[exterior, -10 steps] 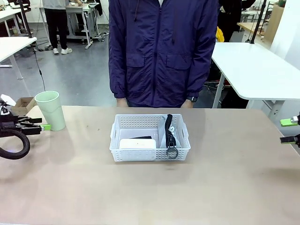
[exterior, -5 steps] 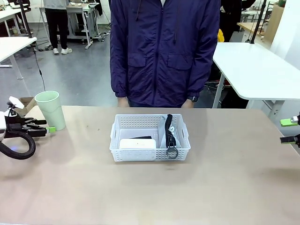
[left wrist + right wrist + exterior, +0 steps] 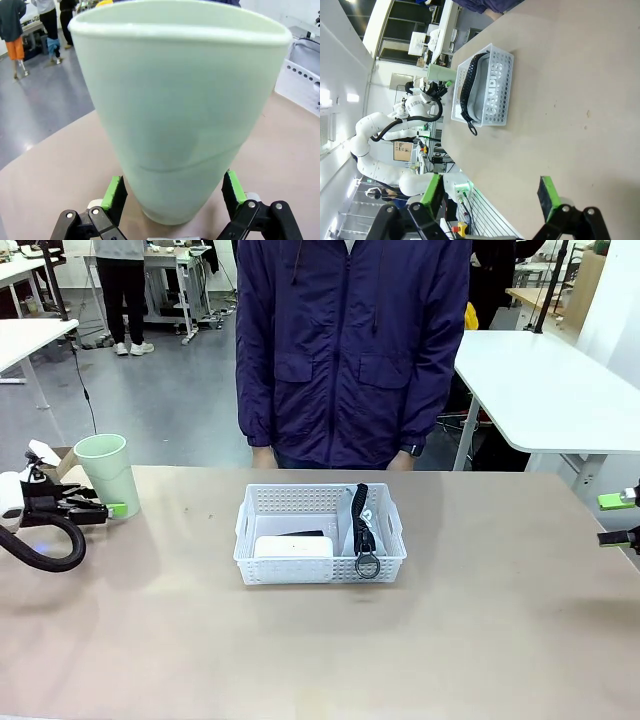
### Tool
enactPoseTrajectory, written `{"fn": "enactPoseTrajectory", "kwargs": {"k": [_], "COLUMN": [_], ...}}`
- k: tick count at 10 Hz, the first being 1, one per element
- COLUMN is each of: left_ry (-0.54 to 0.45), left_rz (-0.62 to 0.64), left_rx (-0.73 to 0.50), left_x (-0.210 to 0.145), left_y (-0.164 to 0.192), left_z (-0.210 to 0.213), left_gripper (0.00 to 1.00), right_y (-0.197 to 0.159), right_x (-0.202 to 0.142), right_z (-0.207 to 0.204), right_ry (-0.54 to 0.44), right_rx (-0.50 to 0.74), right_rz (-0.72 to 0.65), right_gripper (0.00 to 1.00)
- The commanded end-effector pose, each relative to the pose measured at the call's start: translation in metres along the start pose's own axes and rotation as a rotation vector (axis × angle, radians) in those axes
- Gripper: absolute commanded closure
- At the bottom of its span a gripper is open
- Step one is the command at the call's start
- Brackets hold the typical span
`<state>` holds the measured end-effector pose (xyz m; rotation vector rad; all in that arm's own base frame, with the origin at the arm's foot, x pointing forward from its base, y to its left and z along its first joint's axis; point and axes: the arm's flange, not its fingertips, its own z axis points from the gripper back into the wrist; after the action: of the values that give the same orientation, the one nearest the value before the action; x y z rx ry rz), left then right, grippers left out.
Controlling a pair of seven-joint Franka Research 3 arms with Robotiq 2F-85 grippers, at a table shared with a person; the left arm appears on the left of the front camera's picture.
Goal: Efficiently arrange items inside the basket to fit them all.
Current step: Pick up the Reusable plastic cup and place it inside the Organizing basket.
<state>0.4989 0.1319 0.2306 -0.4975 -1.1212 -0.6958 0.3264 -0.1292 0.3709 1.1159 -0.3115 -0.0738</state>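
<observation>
The pale green cup (image 3: 107,475) stands upright at the table's far left. My left gripper (image 3: 112,508) is open around its base; in the left wrist view the cup (image 3: 175,100) rises between the green pads (image 3: 112,192), which stand close on either side. The white basket (image 3: 320,502) sits mid-table and holds a white rounded box (image 3: 293,547), a black object (image 3: 302,534) behind it, and the grey pouch (image 3: 360,525) standing on edge at the right. My right gripper (image 3: 618,520) hangs open at the table's right edge, far from the basket (image 3: 495,95).
A person in a dark blue jacket (image 3: 350,340) stands at the far side behind the basket, hands low at the table edge. A small cardboard box (image 3: 50,462) sits behind the cup. Bare tabletop (image 3: 320,640) stretches in front of the basket.
My left gripper has moved right towards the cup, and its fingers now flank the cup's base. The right gripper, basket and person have not moved.
</observation>
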Motion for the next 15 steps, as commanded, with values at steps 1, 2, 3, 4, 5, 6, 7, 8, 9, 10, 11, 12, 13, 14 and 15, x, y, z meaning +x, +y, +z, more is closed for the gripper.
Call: {"fn": "enactPoseTrajectory", "kwargs": {"k": [1, 2, 3, 4, 5, 6, 7, 8, 9, 10, 11, 12, 13, 14, 15], "left_ry": [-0.081, -0.113, -0.167, -0.177, -0.188, -0.202, -0.228, -0.256, -0.299, -0.307, -0.311, -0.319, -0.305, -0.300, -0.300], "left_rz": [-0.001, -0.001, -0.004, 0.002, 0.013, 0.027, 0.024, 0.037, 0.046, 0.053, 0.072, 0.071, 0.088, 0.088, 0.090], "left_rx": [-0.027, -0.050, -0.039, -0.046, -0.053, -0.069, -0.062, -0.063, -0.066, -0.075, -0.087, -0.080, -0.084, -0.081, -0.082], "left_x": [0.004, 0.007, 0.010, 0.011, 0.013, 0.016, 0.017, 0.019, 0.019, 0.019, 0.019, 0.019, 0.019, 0.019, 0.019], "left_y": [0.001, 0.000, 0.001, 0.001, 0.001, 0.000, 0.001, 0.002, 0.001, 0.001, 0.002, 0.004, 0.004, 0.005, 0.005], "left_z": [-0.004, -0.002, -0.001, -0.001, 0.000, 0.002, 0.002, 0.003, 0.000, -0.001, -0.001, -0.002, -0.002, -0.002, -0.002], "left_gripper": [0.00, 0.00, 0.00, 0.00, 0.00, 0.00, 0.00, 0.00, 0.00, 0.00, 0.00, 0.25, 0.58, 0.83, 1.00], "right_y": [0.005, 0.005, 0.005, 0.005, 0.005, 0.005, 0.005, 0.005, 0.005, 0.005, 0.005, 0.005, 0.005, 0.005, 0.005], "right_x": [0.000, 0.000, 0.000, 0.000, 0.000, 0.000, 0.000, 0.000, 0.000, 0.000, 0.000, 0.000, 0.000, 0.000, 0.000], "right_z": [0.000, 0.000, 0.000, 0.000, 0.000, 0.000, 0.000, 0.000, 0.000, 0.000, 0.000, 0.000, 0.000, 0.000, 0.000], "right_ry": [-0.007, -0.007, -0.007, -0.007, -0.007, -0.007, -0.007, -0.007, -0.007, -0.007, -0.007, -0.007, -0.007, -0.007, -0.007], "right_rx": [0.011, 0.011, 0.011, 0.011, 0.011, 0.011, 0.011, 0.011, 0.011, 0.011, 0.011, 0.011, 0.011, 0.011, 0.011], "right_rz": [-0.013, -0.013, -0.013, -0.013, -0.013, -0.013, -0.013, -0.013, -0.013, -0.013, -0.013, -0.013, -0.013, -0.013, -0.013], "right_gripper": [0.00, 0.00, 0.00, 0.00, 0.00, 0.00, 0.00, 0.00, 0.00, 0.00, 0.00, 0.00, 0.00, 0.00, 0.00]}}
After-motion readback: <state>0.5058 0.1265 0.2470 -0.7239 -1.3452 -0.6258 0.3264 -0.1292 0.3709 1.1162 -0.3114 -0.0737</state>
